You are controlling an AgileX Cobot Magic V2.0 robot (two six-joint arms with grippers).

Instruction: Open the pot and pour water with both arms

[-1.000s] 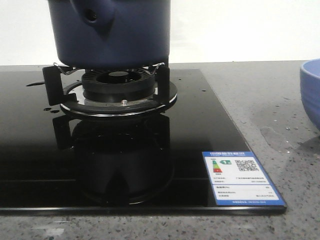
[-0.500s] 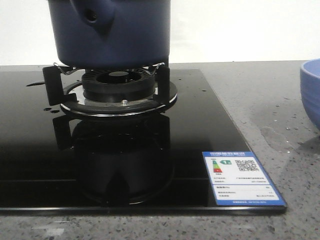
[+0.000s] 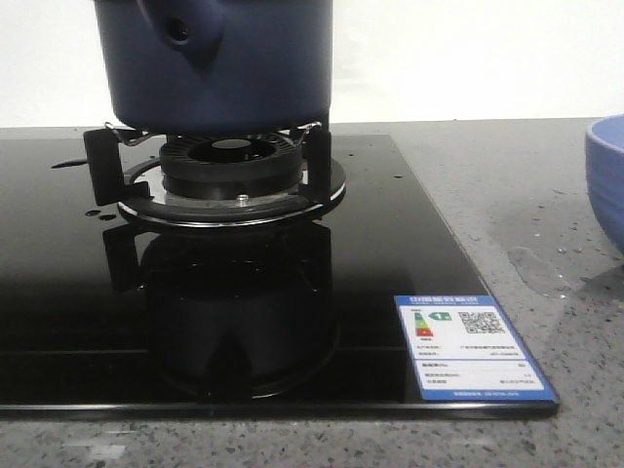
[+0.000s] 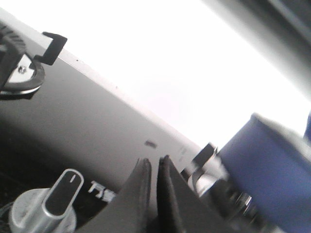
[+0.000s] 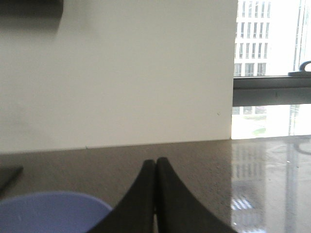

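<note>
The dark navy pot (image 3: 224,68) stands on the burner's pan support (image 3: 234,166) of the black glass cooktop (image 3: 58,253). Its handle stub with the round hole (image 3: 180,29) faces the front; its top is cut off by the frame, so any lid is out of view. No gripper shows in the front view. In the left wrist view, my left gripper (image 4: 153,162) is shut and empty, low over the cooktop, with the pot (image 4: 267,170) beside it. In the right wrist view, my right gripper (image 5: 155,162) is shut and empty above the counter.
A lighter-blue bowl (image 3: 606,175) stands on the grey counter right of the cooktop and shows to the left of my right gripper (image 5: 48,211). A wet patch (image 3: 531,268) lies near it. A stove knob (image 4: 58,196) and a second burner (image 4: 24,63) are near my left gripper. An energy label (image 3: 473,346) sits on the glass.
</note>
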